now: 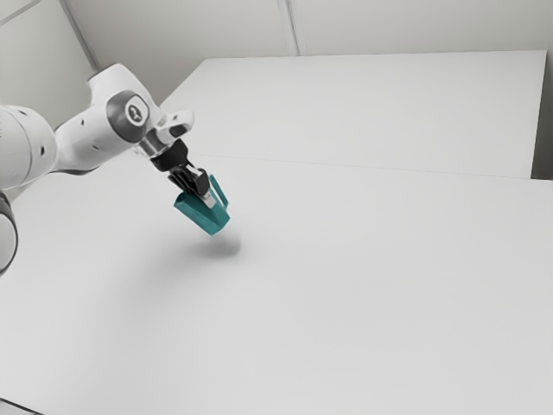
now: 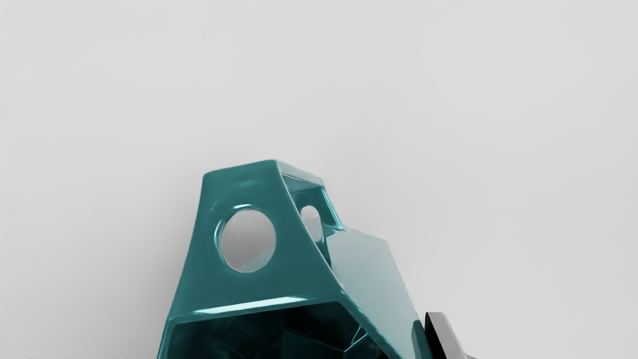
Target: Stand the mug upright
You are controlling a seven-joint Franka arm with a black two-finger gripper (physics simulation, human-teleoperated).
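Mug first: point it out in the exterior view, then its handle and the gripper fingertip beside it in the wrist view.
Mug (image 1: 200, 215): exterior view, outer side of the body.
Handle (image 2: 239, 187): wrist view, face with the round hole.
Fingertip (image 2: 444, 331): wrist view, pale part.

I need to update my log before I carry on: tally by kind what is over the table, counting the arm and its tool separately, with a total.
Teal mug: 1
White robot arm: 1
Black tool: 1
Total: 3
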